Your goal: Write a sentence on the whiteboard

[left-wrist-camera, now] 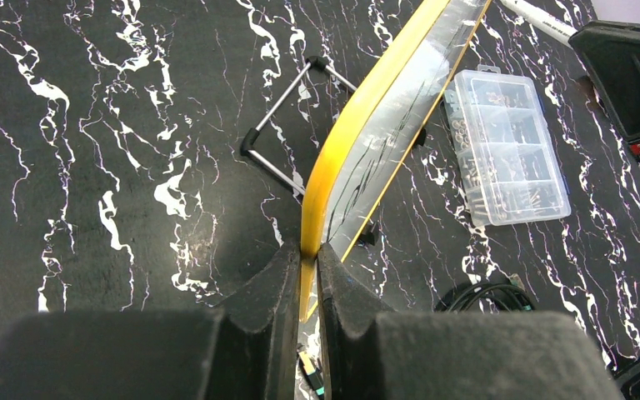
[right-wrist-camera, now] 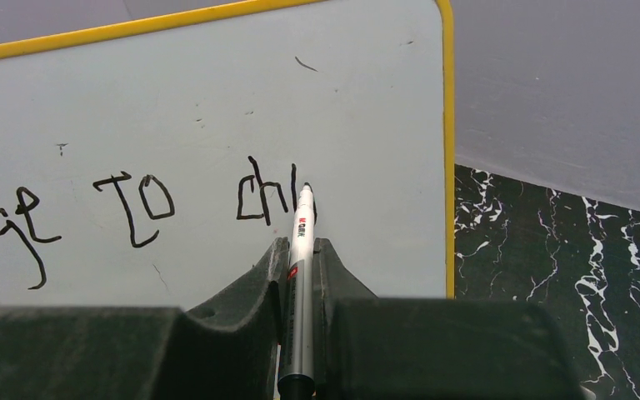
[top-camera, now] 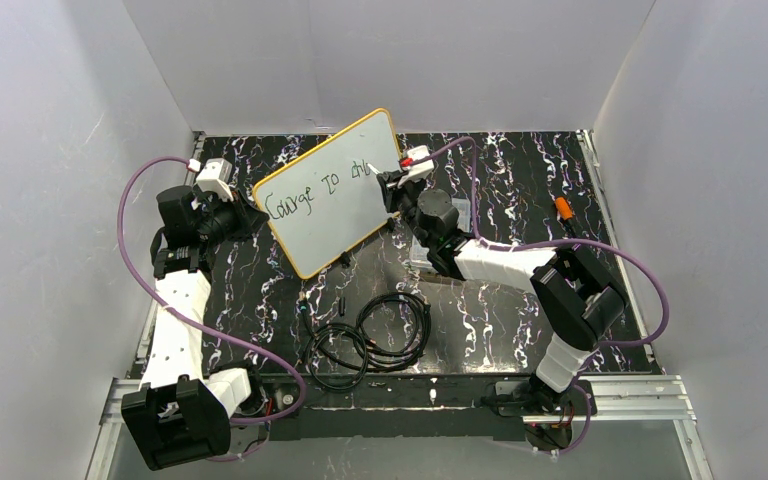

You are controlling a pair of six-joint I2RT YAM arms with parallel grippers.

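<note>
The whiteboard [top-camera: 332, 190], white with a yellow rim, stands tilted above the table. My left gripper [top-camera: 250, 215] is shut on its left edge; in the left wrist view the fingers [left-wrist-camera: 275, 292] pinch the yellow rim [left-wrist-camera: 342, 142]. The sentence [top-camera: 315, 187] in dark marker reads "Courage to ch" and a further stroke. My right gripper [right-wrist-camera: 300, 250] is shut on a white marker [right-wrist-camera: 300, 275]. The marker's tip touches the whiteboard [right-wrist-camera: 217, 100] just right of the "ch" [right-wrist-camera: 258, 196].
A clear compartmented parts box [left-wrist-camera: 504, 146] lies on the black marbled table to the right of the board. A wire stand [left-wrist-camera: 287, 121] sits under the board. Coiled black cables [top-camera: 370, 335] lie near the front. An orange-capped item [top-camera: 564, 208] rests at the right.
</note>
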